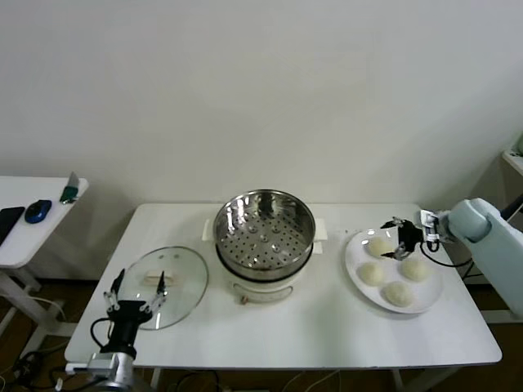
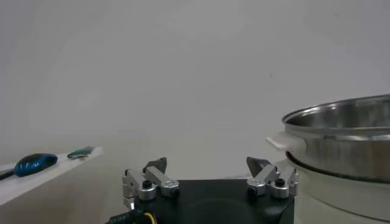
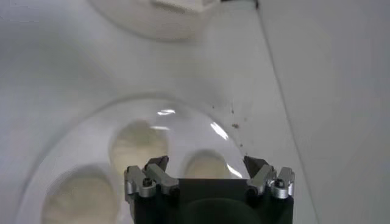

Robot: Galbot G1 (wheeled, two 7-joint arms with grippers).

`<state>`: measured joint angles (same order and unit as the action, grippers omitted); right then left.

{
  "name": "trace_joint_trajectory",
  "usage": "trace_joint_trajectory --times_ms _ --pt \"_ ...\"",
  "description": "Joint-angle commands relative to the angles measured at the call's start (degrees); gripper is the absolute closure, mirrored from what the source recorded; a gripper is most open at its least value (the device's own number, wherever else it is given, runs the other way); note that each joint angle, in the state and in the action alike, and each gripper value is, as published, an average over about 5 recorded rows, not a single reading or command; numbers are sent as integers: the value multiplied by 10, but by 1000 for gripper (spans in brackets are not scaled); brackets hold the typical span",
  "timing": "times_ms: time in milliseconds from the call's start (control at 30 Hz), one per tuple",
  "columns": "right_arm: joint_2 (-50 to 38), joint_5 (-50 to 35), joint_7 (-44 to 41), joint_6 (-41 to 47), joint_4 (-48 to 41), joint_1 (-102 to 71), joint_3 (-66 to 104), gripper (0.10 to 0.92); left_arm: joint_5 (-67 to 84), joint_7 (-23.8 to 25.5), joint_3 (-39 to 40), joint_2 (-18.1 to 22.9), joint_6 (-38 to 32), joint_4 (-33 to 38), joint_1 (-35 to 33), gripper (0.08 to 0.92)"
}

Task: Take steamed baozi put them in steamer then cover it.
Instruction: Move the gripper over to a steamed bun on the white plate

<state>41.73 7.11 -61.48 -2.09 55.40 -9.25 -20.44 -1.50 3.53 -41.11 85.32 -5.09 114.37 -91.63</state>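
Four cream-white baozi lie on a white plate (image 1: pixel 354 255) at the table's right: one far (image 1: pixel 380 245), one left (image 1: pixel 371 273), one right (image 1: pixel 414 269), one near (image 1: pixel 398 294). My right gripper (image 1: pixel 400 239) hovers open just above the plate's far side, over the far baozi. In the right wrist view the gripper (image 3: pixel 207 162) is open with one baozi (image 3: pixel 204 170) between its jaws and below them; two more baozi (image 3: pixel 139 143) (image 3: pixel 79 196) lie beside it. The steamer (image 1: pixel 264 233) stands empty at the table's centre. My left gripper (image 1: pixel 135 291) is open and empty by the front left edge.
A flat glass lid (image 1: pixel 167 286) lies left of the steamer, right beside the left gripper. A side table (image 1: pixel 16 245) at far left holds a blue mouse (image 1: pixel 37 211). The left wrist view shows the steamer's wall (image 2: pixel 341 143) close by.
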Motion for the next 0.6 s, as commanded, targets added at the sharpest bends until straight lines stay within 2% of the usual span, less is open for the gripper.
trace_joint_trajectory --times_ms 33,333,600 --pt "78 64 -74 -52 -199 190 -180 203 3 -1 -1 -3 3 -3 0 177" --pt "140 86 -60 -49 -244 156 -181 203 4 -1 -4 -7 4 -2 -4 177" --pt "186 145 -36 -64 -290 133 -135 203 4 -1 -7 -11 8 3 -4 177"
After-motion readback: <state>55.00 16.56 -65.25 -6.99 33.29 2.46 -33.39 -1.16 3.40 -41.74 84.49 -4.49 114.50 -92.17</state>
